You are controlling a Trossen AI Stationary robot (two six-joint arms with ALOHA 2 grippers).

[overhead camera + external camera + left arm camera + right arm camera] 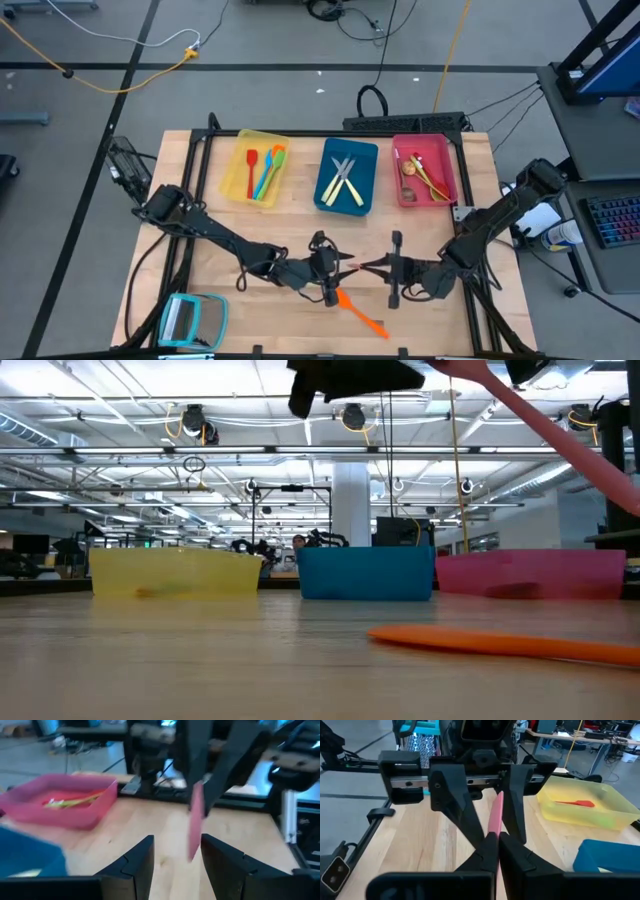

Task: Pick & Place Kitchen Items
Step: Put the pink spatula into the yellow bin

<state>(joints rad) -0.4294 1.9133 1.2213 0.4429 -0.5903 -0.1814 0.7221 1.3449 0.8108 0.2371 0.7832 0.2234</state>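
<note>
My right gripper is shut on a slim pink utensil, raised over the table's near middle. The utensil reaches toward my left gripper, which is open. Its free end stands between the left fingers with a gap on each side. In the high view the two grippers face each other, left and right. An orange utensil lies flat on the table just in front of them and shows in the low view too. My right gripper pinches one end of the pink utensil between its two fingers. The fingers come roughly level from the table's right and lie along the utensil. The utensil sticks out past the fingertips toward the left gripper, tilted and clear of the table.
Three trays with utensils in them stand along the far side: yellow, blue and pink. A teal-framed flat square lies at the near left corner. Bare wood lies between the trays and the grippers.
</note>
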